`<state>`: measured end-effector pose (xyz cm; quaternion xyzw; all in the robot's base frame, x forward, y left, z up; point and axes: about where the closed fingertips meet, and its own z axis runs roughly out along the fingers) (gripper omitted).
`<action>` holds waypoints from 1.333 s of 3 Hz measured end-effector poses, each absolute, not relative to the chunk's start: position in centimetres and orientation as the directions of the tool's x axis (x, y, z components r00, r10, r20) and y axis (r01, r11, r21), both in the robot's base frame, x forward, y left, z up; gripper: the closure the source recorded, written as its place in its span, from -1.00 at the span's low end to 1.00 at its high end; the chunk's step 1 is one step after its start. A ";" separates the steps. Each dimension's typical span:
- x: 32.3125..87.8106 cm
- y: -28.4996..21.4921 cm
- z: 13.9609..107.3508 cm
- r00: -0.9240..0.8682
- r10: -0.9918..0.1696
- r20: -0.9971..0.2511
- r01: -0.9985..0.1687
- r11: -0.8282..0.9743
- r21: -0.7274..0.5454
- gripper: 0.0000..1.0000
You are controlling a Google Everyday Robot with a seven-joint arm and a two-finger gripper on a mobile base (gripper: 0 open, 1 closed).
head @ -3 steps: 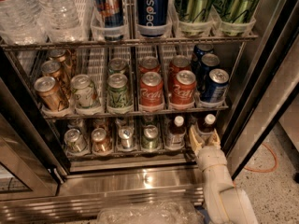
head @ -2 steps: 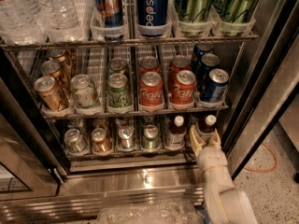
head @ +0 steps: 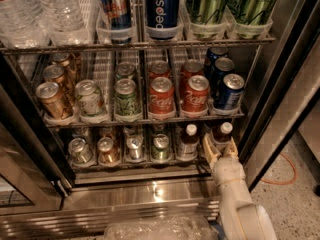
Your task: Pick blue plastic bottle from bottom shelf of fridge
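The fridge (head: 125,196) stands open, filling the camera view. On its bottom shelf (head: 135,165) two stubby bottles with white caps and dark contents stand at the right end: one (head: 222,132) in the rightmost lane and one (head: 189,136) just left of it. My gripper (head: 220,149) is at the shelf's front right, directly in front of the rightmost bottle. It is open, with one finger (head: 208,148) at the bottle's lower left and the other at its lower right. The bottle's base is hidden behind the gripper.
Several small cans (head: 135,148) fill the bottom shelf's left lanes. The rack above holds red cola cans (head: 161,99), green, gold and blue cans. The dark door frame (head: 280,84) runs close on the gripper's right. An orange cable (head: 285,176) lies on the floor.
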<state>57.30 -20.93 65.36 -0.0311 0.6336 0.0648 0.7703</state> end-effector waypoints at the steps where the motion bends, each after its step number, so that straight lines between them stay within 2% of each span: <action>1: 56.1 -20.5 67.5 0.232 0.027 -0.972 -0.171 0.985 -0.013 1.00; 4: 56.0 -20.5 66.6 0.235 0.024 -0.972 -0.175 0.984 -0.018 1.00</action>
